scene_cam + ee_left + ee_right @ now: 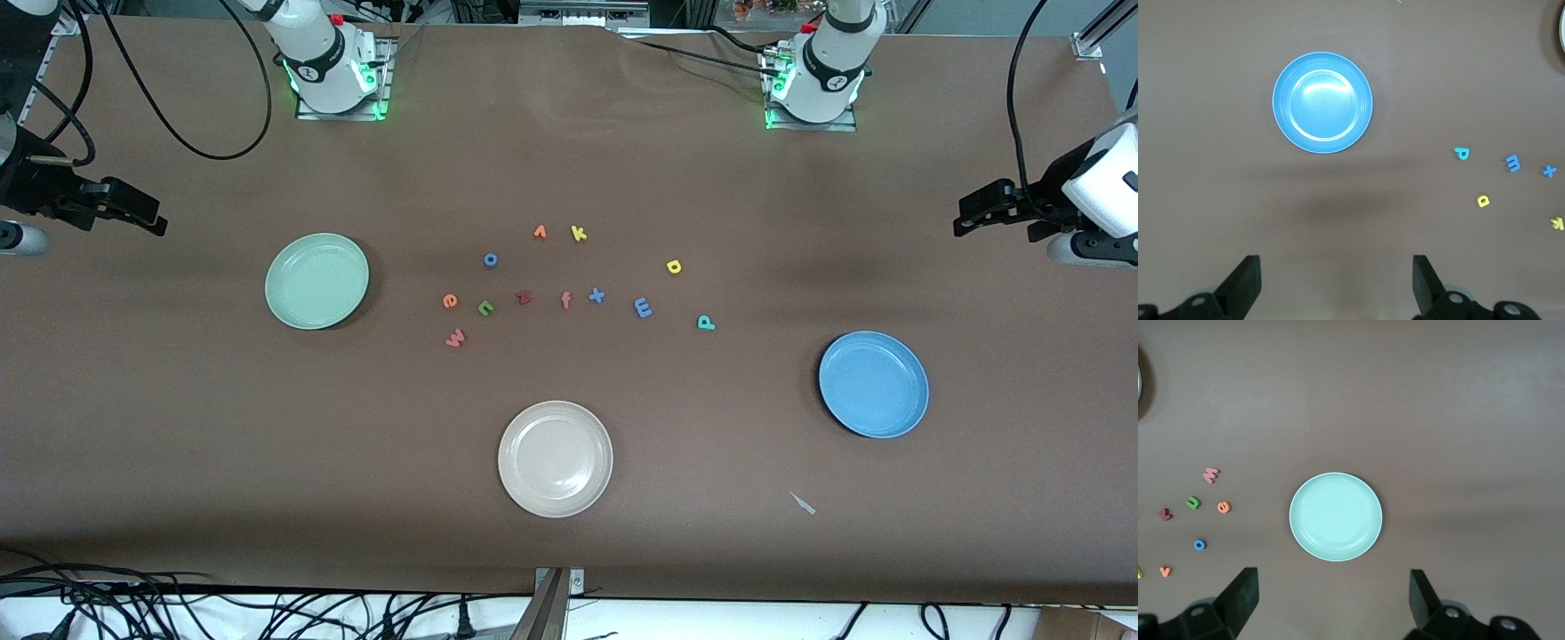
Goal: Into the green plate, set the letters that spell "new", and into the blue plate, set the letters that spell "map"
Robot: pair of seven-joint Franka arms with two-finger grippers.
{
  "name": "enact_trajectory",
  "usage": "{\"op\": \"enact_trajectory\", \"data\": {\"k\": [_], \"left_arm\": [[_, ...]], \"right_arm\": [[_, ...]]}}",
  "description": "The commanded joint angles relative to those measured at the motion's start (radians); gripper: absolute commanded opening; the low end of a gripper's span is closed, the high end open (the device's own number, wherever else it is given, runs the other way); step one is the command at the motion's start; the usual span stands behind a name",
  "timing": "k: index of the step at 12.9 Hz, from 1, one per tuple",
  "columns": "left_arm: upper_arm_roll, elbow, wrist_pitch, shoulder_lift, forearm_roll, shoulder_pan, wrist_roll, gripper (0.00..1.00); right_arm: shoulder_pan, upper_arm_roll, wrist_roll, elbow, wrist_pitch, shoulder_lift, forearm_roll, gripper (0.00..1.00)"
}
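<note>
The green plate (316,280) (1335,516) lies toward the right arm's end of the table and holds nothing. Beside it lie the orange e (450,300) (1223,507), green n (485,308) (1193,501) and salmon w (454,338) (1211,475). The blue plate (874,384) (1323,102), also with nothing in it, lies toward the left arm's end. The blue m (643,307) (1513,163), yellow a (674,266) (1483,200) and teal p (706,323) (1461,153) lie mid-table. My right gripper (133,212) (1335,600) and left gripper (982,209) (1337,280) hang open and hold nothing, each high over bare table at its own end.
A beige-white plate (556,458) sits nearest the front camera. Other letters lie among the task's own: dark red z (524,297), salmon f (565,300), blue x (597,295), yellow k (579,233), blue o (490,260), an orange one (540,232). A pale scrap (803,503) lies near the blue plate.
</note>
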Motion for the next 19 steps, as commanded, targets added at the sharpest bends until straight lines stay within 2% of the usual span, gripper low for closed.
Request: {"op": "enact_trajectory", "data": {"k": [1,5,10,16,18,19], "left_arm": [[-0.003,0.013,-0.001,0.008,0.016,0.003,0.018,1.00],[-0.001,0.016,-0.001,0.013,0.013,0.003,0.007,1.00],[-0.003,0.019,0.000,0.073,0.013,-0.007,0.012,1.00],[-0.069,0.014,0.017,0.181,0.007,-0.104,0.007,1.00],[-0.072,0.005,0.074,0.220,-0.104,-0.124,0.004,1.00],[-0.079,0.002,0.088,0.229,-0.117,-0.128,-0.008,1.00]], "right_arm": [[-0.003,0.005,-0.002,-0.003,-0.008,-0.013,0.014,1.00],[0.002,0.013,0.000,-0.006,-0.011,-0.013,0.015,1.00],[0.011,0.039,0.016,-0.014,-0.025,0.019,0.009,1.00],[0.207,0.039,0.312,-0.006,0.142,0.223,-0.017,1.00],[0.273,0.037,0.485,-0.006,0.231,0.312,-0.021,1.00],[0.311,0.036,0.565,-0.010,0.283,0.356,-0.041,1.00]]}}
